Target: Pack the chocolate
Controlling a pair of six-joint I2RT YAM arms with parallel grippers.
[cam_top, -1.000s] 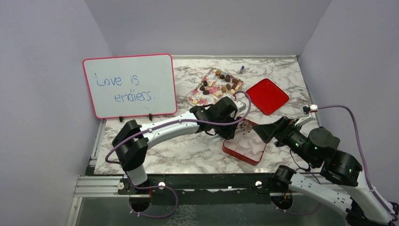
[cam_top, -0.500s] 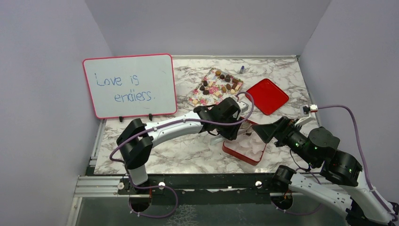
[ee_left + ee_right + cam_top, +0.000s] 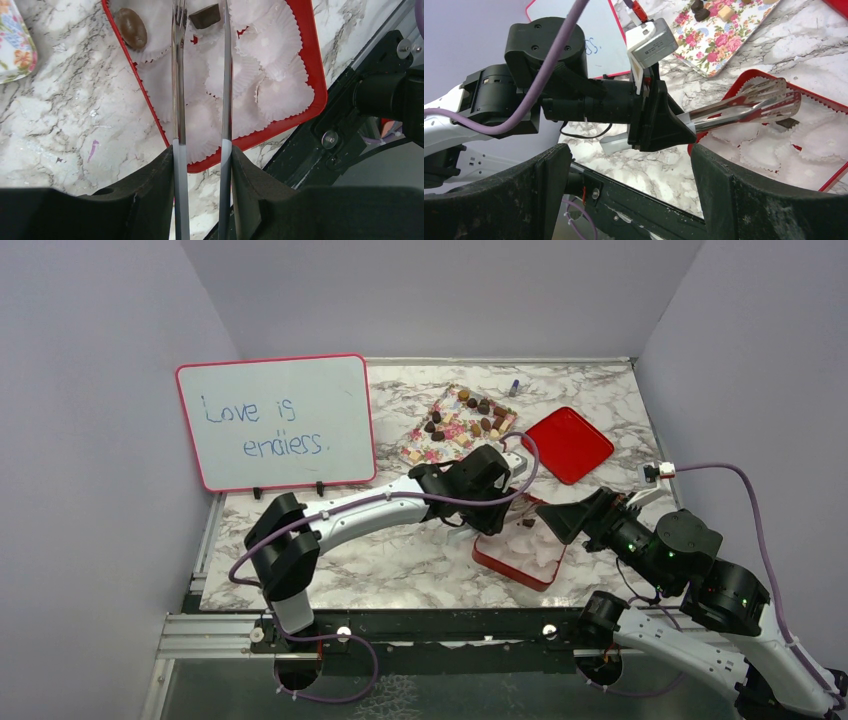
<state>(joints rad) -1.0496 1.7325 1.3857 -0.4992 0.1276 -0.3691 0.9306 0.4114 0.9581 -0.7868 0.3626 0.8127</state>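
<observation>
1. The red box (image 3: 316,75) sits at the near side of the table. It is full of white paper cups (image 3: 270,45), so each sweet gets its own little nest.
2. Two bits of chocolate are in the box. A dark square piece (image 3: 205,16) and a brown oval piece (image 3: 132,27) each lie in a cup at the end far from the left wrist camera. The other cups in view are bare.
3. Most of the chocolate (image 3: 480,408) waits on the flower tray (image 3: 420,450) at the back of the table, well apart from the box.
4. The left gripper (image 3: 200,7) has long thin metal tongs. I think they are long and thin so they can fit into a small cup.
5. The tongs stand a little apart. The square piece lies between the tips, with a gap on one side. It rests in its cup, so the tongs hold nothing.
6. The left arm lies low and long across the table. It goes from its base to the box, and its wrist is over the box.
7. The right gripper (image 3: 568,520) has its fingers spread wide, with nothing in them. It hangs just beside the box's right edge and points at the left tongs.
8. The right arm is folded up close to its base. I think it is just waiting out of the way.
9. I think the job is only begun, as many cups need filling.
</observation>
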